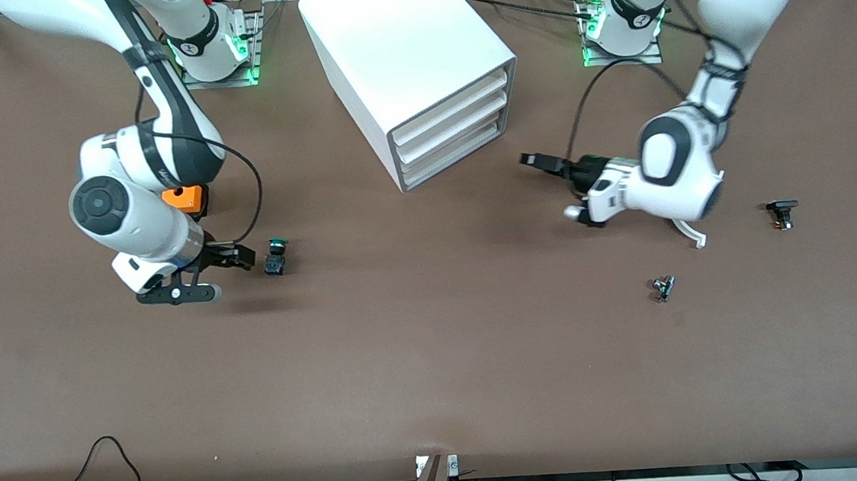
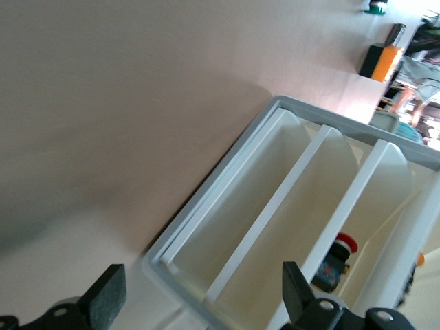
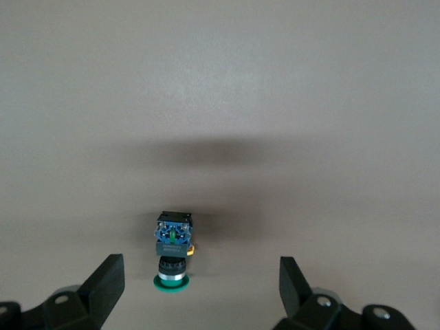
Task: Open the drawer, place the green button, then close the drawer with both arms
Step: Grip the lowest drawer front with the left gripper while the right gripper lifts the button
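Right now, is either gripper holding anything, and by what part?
Nothing is held. The right gripper is open, over the table by the green button. The left gripper is open, facing the drawers.

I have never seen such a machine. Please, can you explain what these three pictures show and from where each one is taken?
Two white robot arms work at a brown table. One picture looks down from a high camera facing them; the other two come from cameras on the wrists. The left gripper is open, in front of the white cabinet, whose three drawers look shut; its wrist camera looks into them. The right gripper is open beside the green button, holding nothing; its camera shows that button between the fingers. An orange box, a black button and a small part also lie on the table.
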Available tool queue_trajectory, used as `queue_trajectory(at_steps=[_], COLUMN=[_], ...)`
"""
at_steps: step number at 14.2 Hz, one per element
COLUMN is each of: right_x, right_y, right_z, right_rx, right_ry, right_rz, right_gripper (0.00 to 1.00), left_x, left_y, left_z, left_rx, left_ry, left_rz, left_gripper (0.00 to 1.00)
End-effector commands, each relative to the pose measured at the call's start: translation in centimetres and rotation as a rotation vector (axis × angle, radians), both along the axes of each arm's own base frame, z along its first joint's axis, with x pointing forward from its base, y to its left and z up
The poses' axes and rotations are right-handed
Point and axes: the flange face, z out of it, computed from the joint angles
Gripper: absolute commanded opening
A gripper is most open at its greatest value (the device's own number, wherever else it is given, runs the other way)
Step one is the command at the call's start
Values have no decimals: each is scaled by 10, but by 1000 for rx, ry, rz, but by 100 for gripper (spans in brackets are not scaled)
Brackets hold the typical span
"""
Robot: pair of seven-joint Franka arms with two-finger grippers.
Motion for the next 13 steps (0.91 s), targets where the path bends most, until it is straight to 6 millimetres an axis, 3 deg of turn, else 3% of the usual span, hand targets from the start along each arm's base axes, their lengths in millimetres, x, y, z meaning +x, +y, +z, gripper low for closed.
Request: queue_trajectory(at_steps=[1,4,8,9,11,13], right_x=[-8,-14,-25,-29,-38,-42], right_y=[25,43,44,44,41,41], right_z=[-21,-42,-70,-76,-91,-100], right_rx=[10,5,-7,-4,1,-2], right_ry=[-8,3,22,10,-6,2], right_rz=[-42,-53,-39,-34,-30,-29], right_gripper=[100,100,100,100,100,100], left_x=[-26,-51,-75,-81,-90,-92], left_y=[-49,-79,-109,-117,-120,-119], left_z=[-6,-14,-21,-24,-30,-30], left_rx=[-55,-43,-13,-8,11,13], left_ry=[6,2,-23,-23,-22,-23], left_rz=[-4,21,44,35,26,21], left_gripper=[99,98,89,77,35,0])
